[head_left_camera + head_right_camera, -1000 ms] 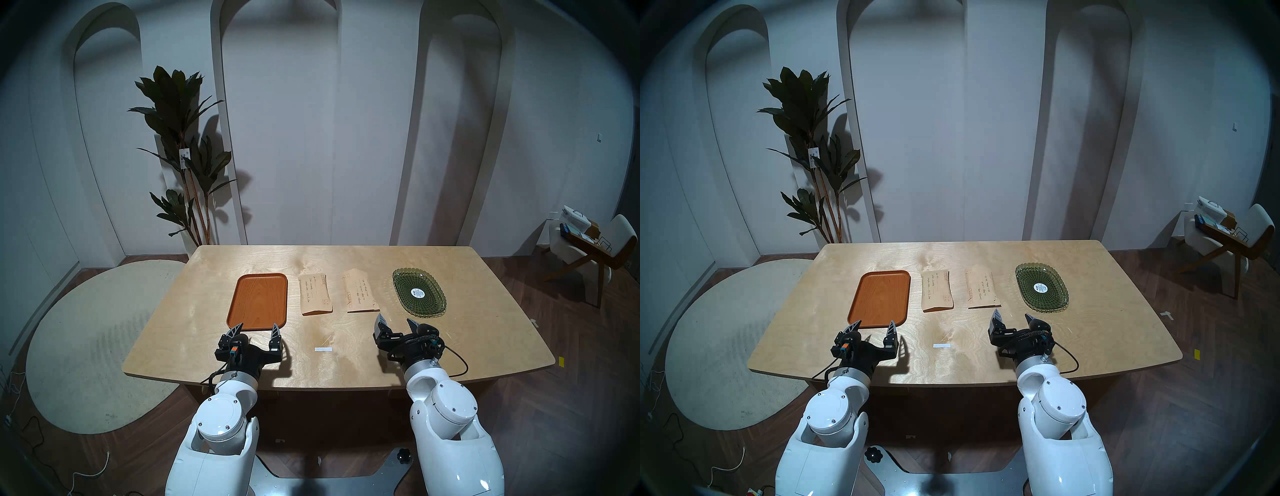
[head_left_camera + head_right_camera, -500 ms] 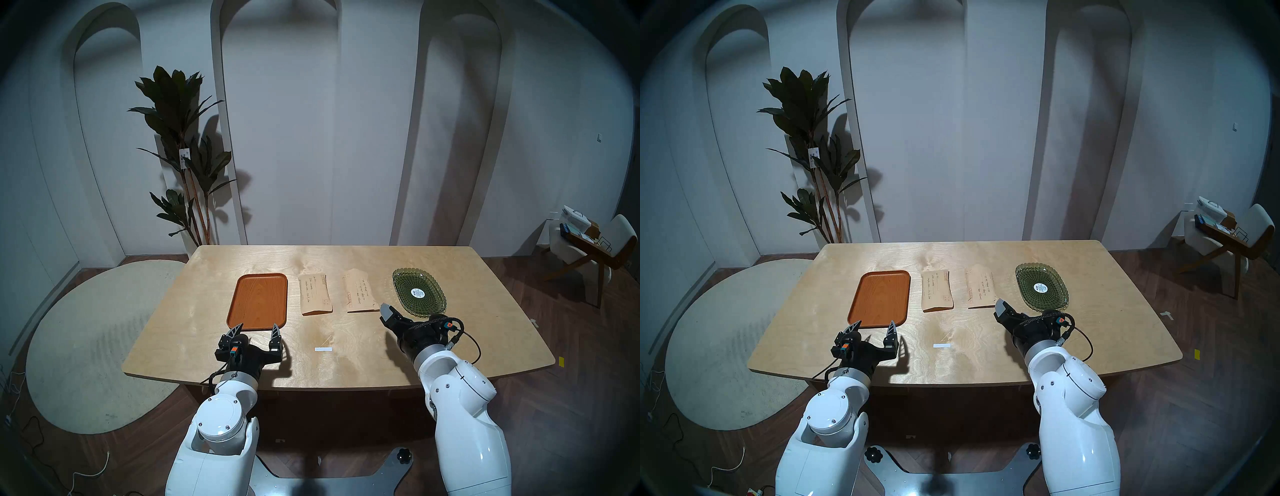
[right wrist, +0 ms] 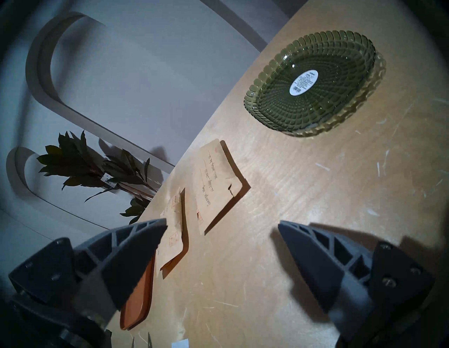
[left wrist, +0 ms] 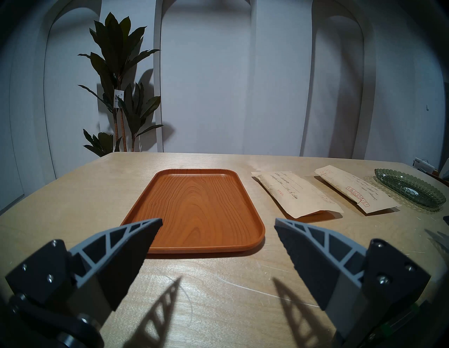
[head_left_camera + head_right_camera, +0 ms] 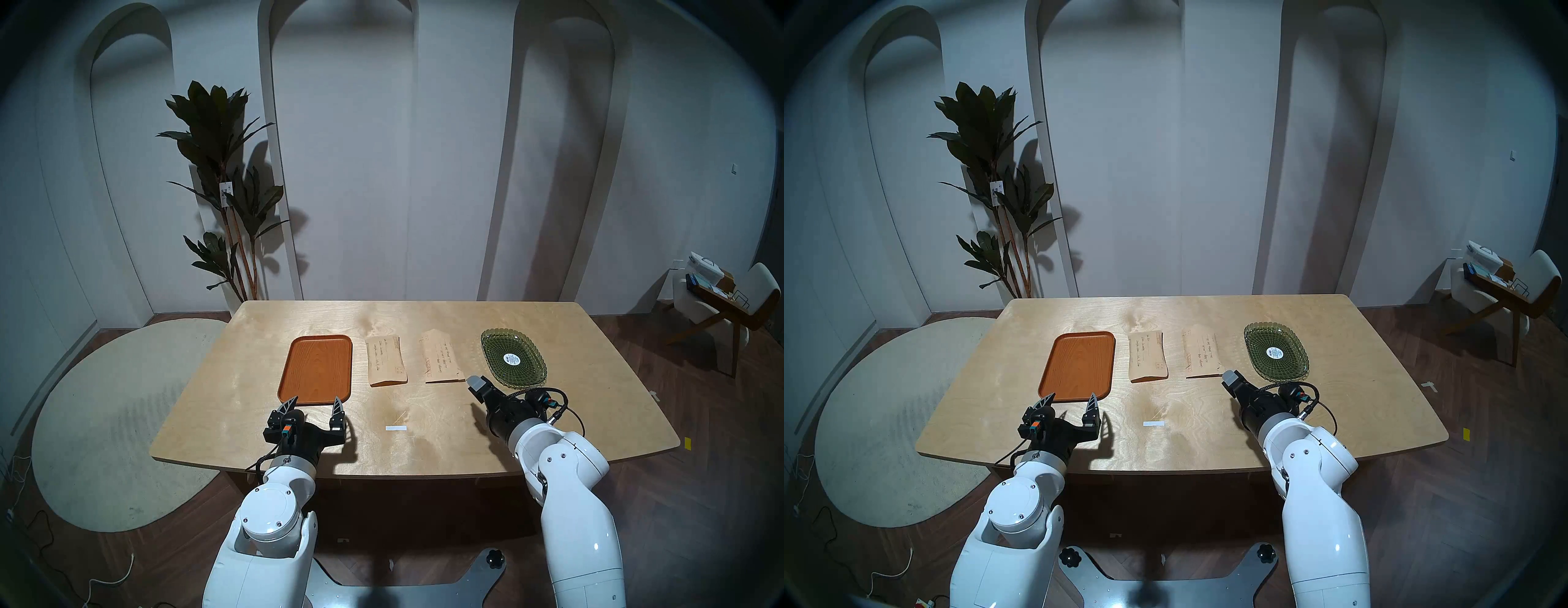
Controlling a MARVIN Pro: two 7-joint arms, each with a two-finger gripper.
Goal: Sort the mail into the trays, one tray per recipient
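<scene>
Head stereo left, table: a pale wooden table [image 5: 594, 424] carries everything in one row.
Head stereo left, trays: the orange-brown wooden tray [image 5: 316, 368] lies at the left end, the green glass dish [image 5: 526, 365] with its round white sticker [image 5: 511, 359] at the right end; nothing lies in either.
Head stereo left, mail: the left envelope [image 5: 385, 360] and the right envelope [image 5: 441, 356], which has a pointed far end, lie flat between the trays, apart from each other.
Head stereo left, left gripper [image 5: 315, 403]: spread wide, empty, at the tray's near edge.
Head stereo left, right gripper [image 5: 477, 384]: rolled on its side, just beside the right envelope's near right corner; contact cannot be told.
Head stereo left, white strip [image 5: 396, 428]: alone on the near table.
Head stereo right: same layout; the right gripper [image 5: 1231, 377] sits between right envelope [image 5: 1202, 352] and dish [image 5: 1289, 365].
Left wrist: fingers [image 4: 136, 233] wide apart, empty, framing the tray's [image 4: 199, 206] near edge; both envelopes lie off to the right.
Right wrist: tilted view; fingers [image 3: 313, 240] wide apart, holding nothing, with the right envelope [image 3: 216, 184] ahead between them and the dish [image 3: 340, 60] beyond.
</scene>
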